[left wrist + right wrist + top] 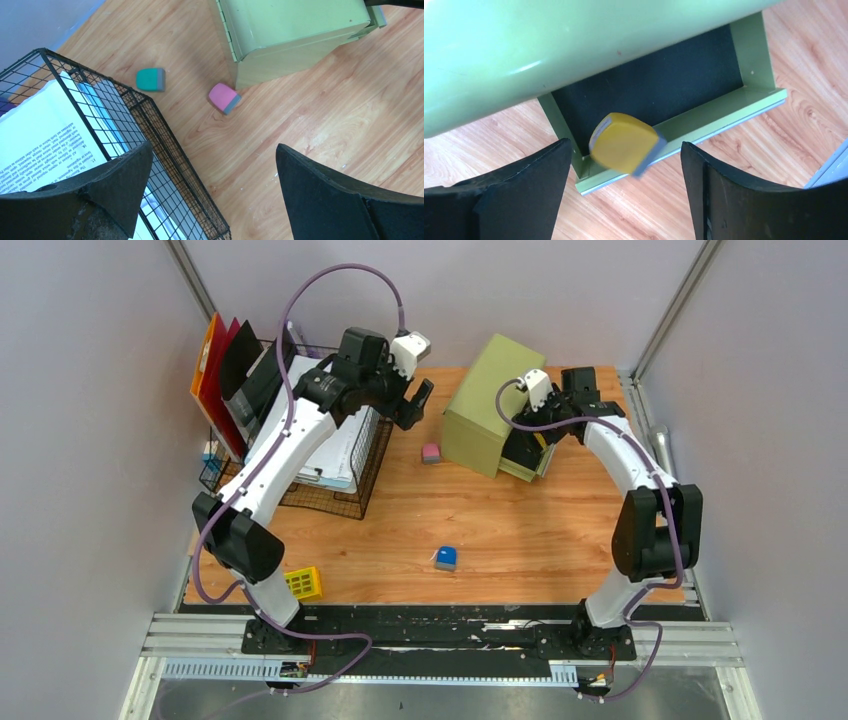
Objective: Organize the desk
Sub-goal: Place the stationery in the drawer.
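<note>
The desk (520,540) is a light wood-grain top. At its back right lies a green drawer cabinet (490,405), its drawer (649,95) pulled out and showing a black inside. My right gripper (625,146) hangs open over the drawer's front lip. A yellow eraser (624,142) with a grey-blue band shows blurred between the fingers, touching neither. My left gripper (214,146) is open and holds nothing, above the corner of the wire basket (165,145). A pink eraser (224,97) lies beside the cabinet and a teal eraser (151,79) near the basket.
The wire basket (340,495) holds printed papers, with red, orange and black folders (225,370) standing behind it. A blue eraser (446,558) lies mid-desk toward the front. A yellow gridded block (303,583) sits at the front left. Grey walls close in both sides.
</note>
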Available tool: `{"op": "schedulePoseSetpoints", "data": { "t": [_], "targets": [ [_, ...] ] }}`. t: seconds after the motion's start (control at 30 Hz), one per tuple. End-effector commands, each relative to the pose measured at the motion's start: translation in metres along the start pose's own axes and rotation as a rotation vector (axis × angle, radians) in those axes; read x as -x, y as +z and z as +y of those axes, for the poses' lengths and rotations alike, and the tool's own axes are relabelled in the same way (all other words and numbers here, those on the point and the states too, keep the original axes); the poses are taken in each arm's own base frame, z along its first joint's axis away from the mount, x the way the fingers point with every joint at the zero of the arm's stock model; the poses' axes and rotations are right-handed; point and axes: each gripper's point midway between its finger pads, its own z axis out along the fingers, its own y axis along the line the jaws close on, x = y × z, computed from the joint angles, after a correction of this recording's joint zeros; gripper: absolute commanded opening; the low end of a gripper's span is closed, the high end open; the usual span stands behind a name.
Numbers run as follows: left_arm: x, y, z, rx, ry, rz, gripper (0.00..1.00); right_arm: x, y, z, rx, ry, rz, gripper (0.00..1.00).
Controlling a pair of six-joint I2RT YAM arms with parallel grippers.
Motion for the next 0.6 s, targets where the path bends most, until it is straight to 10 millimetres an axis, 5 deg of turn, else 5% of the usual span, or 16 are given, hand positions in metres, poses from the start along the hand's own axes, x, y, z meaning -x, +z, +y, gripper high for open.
{"op": "schedulePoseSetpoints", "data": {
  "t": [0.0, 0.1, 0.27, 0.57],
  "targets": [
    [0.024, -0.027, 0.002, 0.031, 0.037, -0.097, 1.00, 0.051, -0.038, -0.003, -0.040, 0.002, -0.189, 0.88],
    [0.024, -0.029, 0.004, 0.043, 0.041, -0.097, 1.00, 0.058, -0.061, 0.016, 0.003, -0.008, -0.252, 0.99],
    [0.025, -0.032, 0.008, 0.063, 0.051, -0.096, 1.00, 0.061, -0.087, 0.078, 0.146, -0.115, -0.322, 1.00],
    [0.018, -0.038, 0.026, 0.156, 0.062, -0.072, 1.00, 0.022, -0.048, 0.226, 0.480, -0.357, -0.162, 0.99]
  ]
}}
